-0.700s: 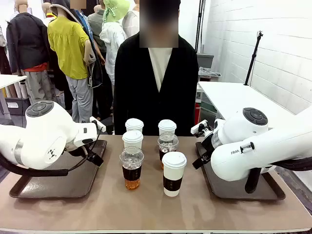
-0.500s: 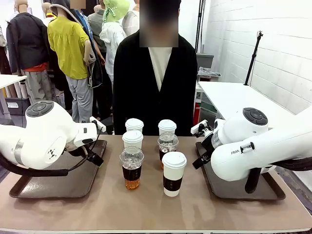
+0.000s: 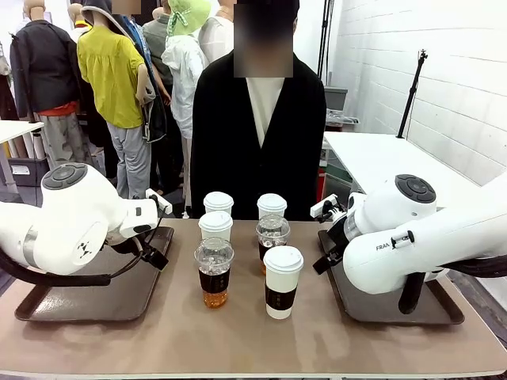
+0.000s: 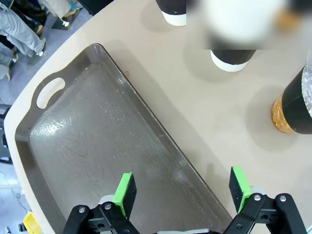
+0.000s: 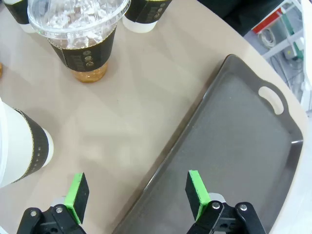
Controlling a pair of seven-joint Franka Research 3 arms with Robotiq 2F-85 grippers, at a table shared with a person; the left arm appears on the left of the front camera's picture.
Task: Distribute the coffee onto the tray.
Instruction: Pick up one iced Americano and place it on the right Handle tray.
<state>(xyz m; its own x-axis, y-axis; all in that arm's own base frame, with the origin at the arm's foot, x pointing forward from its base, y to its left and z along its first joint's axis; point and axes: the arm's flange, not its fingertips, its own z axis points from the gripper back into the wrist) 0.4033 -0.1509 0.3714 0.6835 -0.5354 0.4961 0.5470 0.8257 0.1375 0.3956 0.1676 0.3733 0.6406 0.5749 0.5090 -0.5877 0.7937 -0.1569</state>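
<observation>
- Lying at the left end of the bench point(image 3: 238, 344), the left tray point(image 3: 47, 305) is dark, shallow and bare, with a cut-out handle at its end.
- The left arm point(image 3: 71, 218) bends low over that tray. The left pincer point(image 4: 182, 190) is spread wide and holds nothing. In the left wrist view one green pad hangs over the tray floor, the other over the bench just past the rim.
- All six cups stand upright in the middle of the bench, between the trays and on neither.
- In the left column the rear-left paper cup point(image 3: 219, 203) is farthest back. The middle paper cup point(image 3: 215, 226) comes next, and the front clear cup point(image 3: 214, 273) of amber drink stands nearest the robot.
- In the right column the rear-right paper cup point(image 3: 272, 206) is followed by the rear clear cup point(image 3: 272, 235) and the front paper cup point(image 3: 283, 283).
- A person point(image 3: 257, 134) in a dark jacket stands at the far side, behind the cups.
- The right pincer point(image 5: 137, 191) also gapes wide and empty. It straddles the rim, with one pad over the bench and one over the right tray point(image 5: 243, 146).
- The right arm point(image 3: 412, 241) reaches over that bare tray.
</observation>
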